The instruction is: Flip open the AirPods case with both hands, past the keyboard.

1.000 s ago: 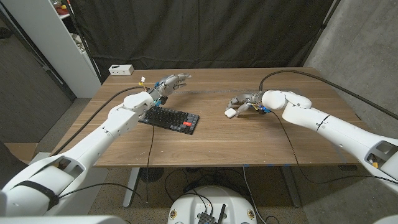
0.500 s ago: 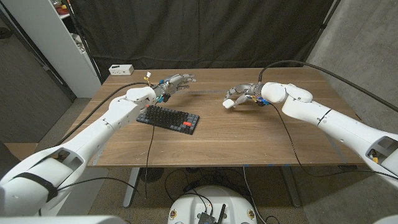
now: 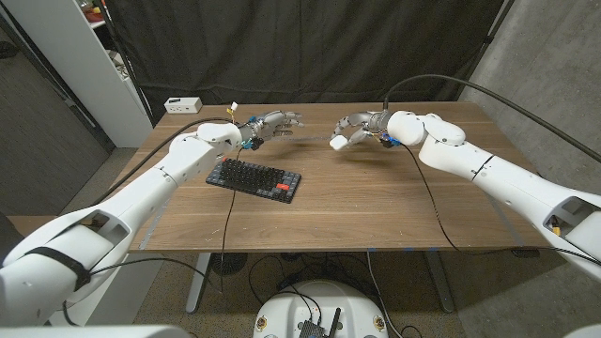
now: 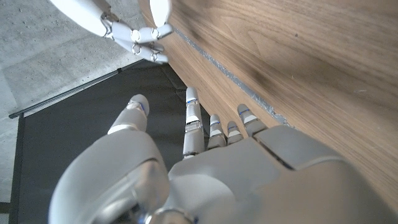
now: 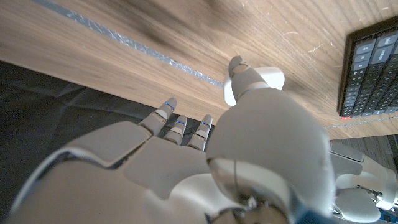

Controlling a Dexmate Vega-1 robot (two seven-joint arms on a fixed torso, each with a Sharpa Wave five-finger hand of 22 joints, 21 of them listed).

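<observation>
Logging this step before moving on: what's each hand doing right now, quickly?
Left hand: open, fingers apart, holding nothing, above the table past the keyboard.
Right hand: holding the white AirPods case, lifted off the table.

Probably a lab: black backdrop curtain, concrete wall.

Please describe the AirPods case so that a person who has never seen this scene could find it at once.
On the wooden table, look past the dark keyboard, toward the far side by the black curtain. There the right hand holds the AirPods case above the tabletop. It is small, white and rounded, the only white object between the two hands.
</observation>
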